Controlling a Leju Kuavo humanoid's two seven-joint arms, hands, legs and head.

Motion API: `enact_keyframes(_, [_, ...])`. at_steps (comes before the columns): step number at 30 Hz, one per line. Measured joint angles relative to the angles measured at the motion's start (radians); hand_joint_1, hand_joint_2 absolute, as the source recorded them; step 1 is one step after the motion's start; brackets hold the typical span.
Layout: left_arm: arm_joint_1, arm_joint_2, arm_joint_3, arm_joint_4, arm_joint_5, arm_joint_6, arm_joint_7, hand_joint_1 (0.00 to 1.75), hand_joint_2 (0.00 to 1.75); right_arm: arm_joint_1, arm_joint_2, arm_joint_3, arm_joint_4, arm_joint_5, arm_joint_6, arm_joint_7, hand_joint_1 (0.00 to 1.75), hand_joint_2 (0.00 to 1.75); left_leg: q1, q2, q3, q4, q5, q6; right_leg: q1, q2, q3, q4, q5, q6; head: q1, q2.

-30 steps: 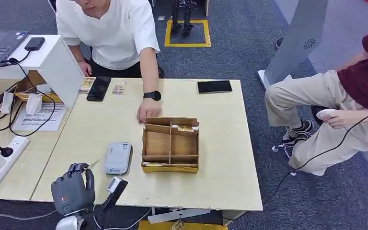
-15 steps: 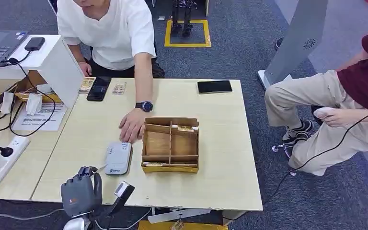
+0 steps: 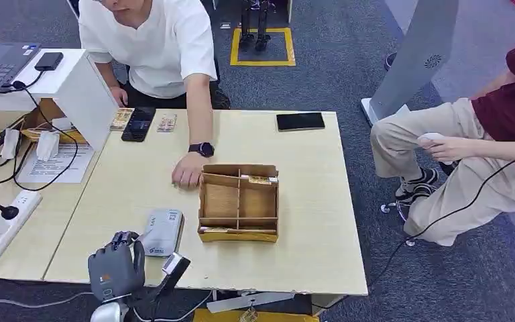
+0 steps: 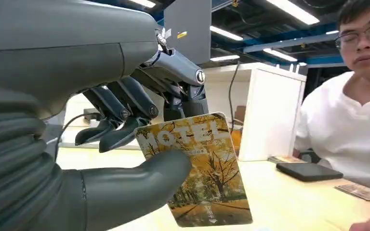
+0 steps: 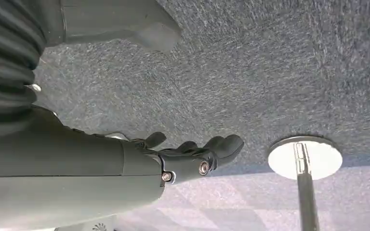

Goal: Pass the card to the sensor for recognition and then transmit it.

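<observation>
Sensor (image 3: 161, 232) now sits nearer the left hand (image 3: 115, 267), slid over by a person, so its thumb-pinched card (image 4: 197, 168) can reach it.

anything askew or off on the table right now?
Mostly fine. The grey card sensor lies skewed to the table edge, angled toward the left hand, which holds the card. The wooden organizer box sits square; a person's hand rests beside its far left corner.
</observation>
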Motion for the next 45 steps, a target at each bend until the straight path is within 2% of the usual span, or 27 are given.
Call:
enact_keyframes(4, [-0.035,-0.014,0.004,0.002,0.003,0.0,-0.072,1.75,1.75,-0.003,-0.002,0.0,0.008,0.027,0.0,-0.002,0.0,1.75,0.0,0.0,0.0,0.0,0.0,0.0,0.0,0.0,0.0,0.0,0.0,0.0,0.0,0.0])
enact_keyframes(7, [-0.069,-0.027,0.013,0.015,0.003,0.0,-0.103,1.75,1.75,-0.006,-0.003,0.0,0.014,0.04,0.0,-0.005,0.0,1.75,0.0,0.0,0.0,0.0,0.0,0.0,0.0,0.0,0.0,0.0,0.0,0.0,0.0,0.0])
enact_keyframes(18, [-0.135,-0.057,0.031,0.098,0.001,0.0,-0.111,1.75,1.75,-0.012,-0.006,0.0,0.03,0.073,0.0,-0.007,0.0,1.75,0.0,0.0,0.0,0.0,0.0,0.0,0.0,0.0,0.0,0.0,0.0,0.0,0.0,0.0])
enact_keyframes(22, [-0.148,-0.057,0.032,0.131,0.002,0.0,-0.083,1.75,1.75,-0.012,-0.008,0.0,0.034,0.077,0.0,-0.004,0.0,1.75,0.0,0.0,0.0,0.0,0.0,0.0,0.0,0.0,0.0,0.0,0.0,0.0,0.0,0.0])
enact_keyframes(30, [-0.162,-0.057,0.032,0.175,0.001,0.0,-0.065,1.75,1.75,-0.013,-0.008,0.0,0.039,0.079,0.0,0.0,0.0,1.75,0.0,0.0,0.0,0.0,0.0,0.0,0.0,0.0,0.0,0.0,0.0,0.0,0.0,0.0])
enact_keyframes(34, [-0.171,-0.05,0.031,0.228,0.0,0.0,-0.008,1.75,1.75,-0.013,-0.01,0.0,0.043,0.083,0.0,0.0,0.0,1.75,0.0,0.0,0.0,0.0,0.0,0.0,0.0,0.0,0.0,0.0,0.0,0.0,0.0,0.0])
enact_keyframes(39, [-0.2,-0.017,-0.032,0.307,0.0,0.001,0.097,1.75,1.75,-0.014,-0.012,0.0,0.051,0.085,0.0,0.0,0.0,1.75,0.0,0.0,0.0,0.0,0.0,0.0,0.0,0.0,0.0,0.0,0.0,0.0,0.0,0.0])
enact_keyframes(45, [-0.222,0.004,-0.08,0.369,0.0,0.002,0.114,1.75,1.75,-0.015,-0.016,0.0,0.056,0.082,0.0,0.0,0.0,1.75,0.0,0.0,0.001,0.0,0.0,0.0,0.0,0.0,0.001,0.0,0.0,0.0,0.0,0.0])
